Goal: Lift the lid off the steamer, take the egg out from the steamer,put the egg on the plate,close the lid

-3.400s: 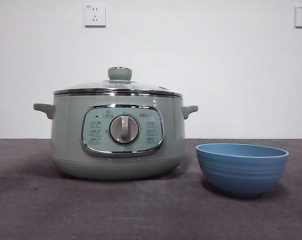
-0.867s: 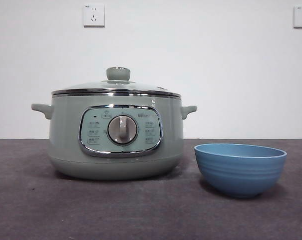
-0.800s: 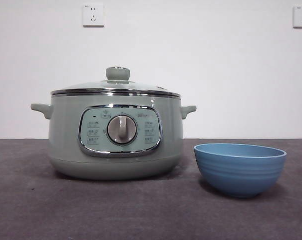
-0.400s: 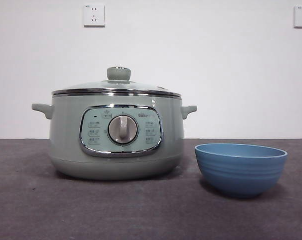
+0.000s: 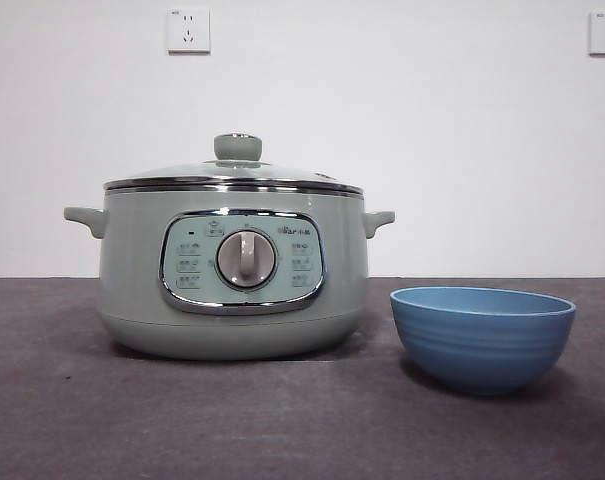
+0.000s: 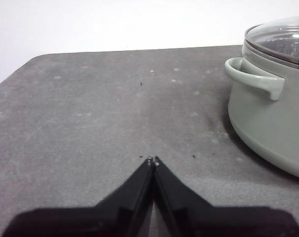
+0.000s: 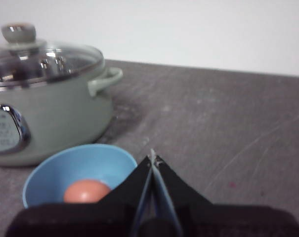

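Observation:
The sage-green steamer (image 5: pixel 232 270) stands left of centre on the table with the glass lid (image 5: pixel 234 175) resting on it, knob up. The blue plate (image 5: pixel 482 335) stands to its right. In the right wrist view a brown egg (image 7: pixel 86 191) lies inside the plate (image 7: pixel 50 170), with the steamer (image 7: pixel 45 113) and lid (image 7: pixel 40 59) behind. My right gripper (image 7: pixel 152 160) is shut and empty, held back short of the plate's rim. My left gripper (image 6: pixel 151 160) is shut and empty above bare table, apart from the steamer's side handle (image 6: pixel 253 79). Neither arm shows in the front view.
The dark grey table (image 5: pixel 282 420) runs to a white wall with two sockets (image 5: pixel 188 30). The table's rounded corner and edge (image 6: pixel 21 66) show in the left wrist view.
The steamer, lid and plate stand as before; the picture only shifts by a few pixels. No arm appears in the front view in any frame.

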Robot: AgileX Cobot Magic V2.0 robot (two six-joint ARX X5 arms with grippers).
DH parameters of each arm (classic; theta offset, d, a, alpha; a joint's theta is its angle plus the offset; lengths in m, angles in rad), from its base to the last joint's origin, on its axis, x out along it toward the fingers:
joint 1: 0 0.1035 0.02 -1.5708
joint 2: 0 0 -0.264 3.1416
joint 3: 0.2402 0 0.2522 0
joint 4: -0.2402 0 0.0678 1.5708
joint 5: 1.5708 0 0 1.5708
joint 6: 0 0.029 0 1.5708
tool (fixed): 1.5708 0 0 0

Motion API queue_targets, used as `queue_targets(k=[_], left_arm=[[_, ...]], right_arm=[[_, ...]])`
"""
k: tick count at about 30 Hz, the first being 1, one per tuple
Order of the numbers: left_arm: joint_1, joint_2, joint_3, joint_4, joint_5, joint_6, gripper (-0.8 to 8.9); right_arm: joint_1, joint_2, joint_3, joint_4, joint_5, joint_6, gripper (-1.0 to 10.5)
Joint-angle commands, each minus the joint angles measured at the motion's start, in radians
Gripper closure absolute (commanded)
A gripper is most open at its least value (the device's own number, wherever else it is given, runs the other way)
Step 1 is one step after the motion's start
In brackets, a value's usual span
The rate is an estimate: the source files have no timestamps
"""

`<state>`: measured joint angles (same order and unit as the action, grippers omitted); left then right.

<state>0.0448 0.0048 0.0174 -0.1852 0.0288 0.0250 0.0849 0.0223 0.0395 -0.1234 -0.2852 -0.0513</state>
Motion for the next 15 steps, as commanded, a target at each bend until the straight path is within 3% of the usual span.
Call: queue_targets(k=[1,9,15], left_arm=[[0.003,-0.003,-0.014,0.005,-0.001,-0.005,8.16],[0.003,-0.003,-0.014,0.005,-0.001,-0.005,8.16],[0.003,-0.003,-0.014,0.005,-0.001,-0.005,8.16]], right_arm=[[-0.001,-0.021,-0.035,0.000,0.002,0.040,9.5],[-0.001,-0.021,-0.035,-0.041,0.006,0.009,9.5],[0.000,-0.021,-0.035,-0.035,0.003,0.051,9.5]])
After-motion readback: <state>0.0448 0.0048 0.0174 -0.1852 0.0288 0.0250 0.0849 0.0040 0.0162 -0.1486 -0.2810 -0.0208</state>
